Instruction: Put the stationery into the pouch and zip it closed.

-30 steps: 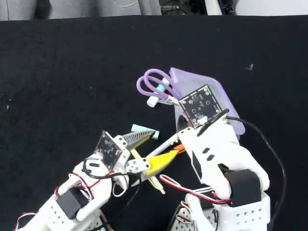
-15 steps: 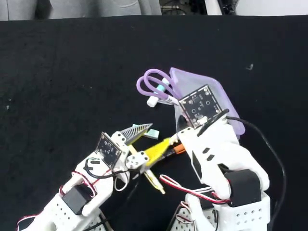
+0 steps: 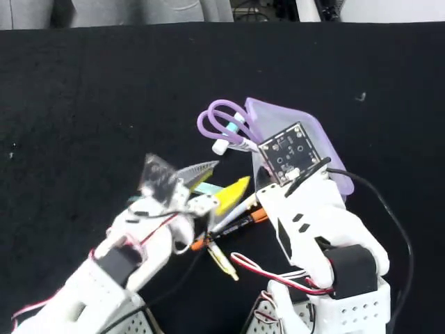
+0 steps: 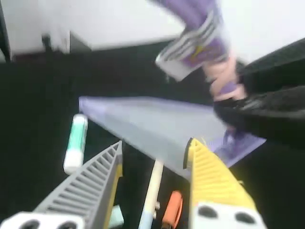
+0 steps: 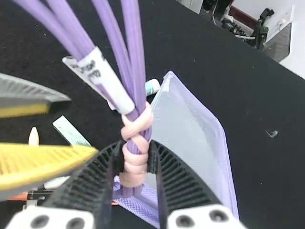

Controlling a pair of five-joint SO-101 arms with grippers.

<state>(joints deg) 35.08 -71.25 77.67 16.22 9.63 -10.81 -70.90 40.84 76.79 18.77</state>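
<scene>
I'm looking down on the black counter (image 3: 83,104), where the translucent purple pouch (image 3: 306,132) is sitting just beyond the right arm (image 3: 320,223). Its purple cord loop (image 3: 219,118) is trailing out toward the counter's middle. The right jaws are clenching the pink braided base of that cord (image 5: 135,152), right where it is meeting the pouch's corner, and a white label sleeve (image 5: 95,71) is wrapping the strands just above the grip. The left arm (image 3: 132,250) is hanging over the loose stationery with its jaws released, one grey and one yellow, and they are holding nothing. Between them I'm seeing a white pen (image 4: 151,195) and an orange pen (image 4: 171,214) lying side by side, pointing toward the pouch's near edge. A cream pen (image 3: 222,261) is lying close to the arms' bases, and a mint flat piece (image 5: 71,131) is resting under the left jaws. A teal-capped stick (image 3: 233,129) is lying beside the cord loop, just outside the pouch. I can't tell whether the zip is standing open.
</scene>
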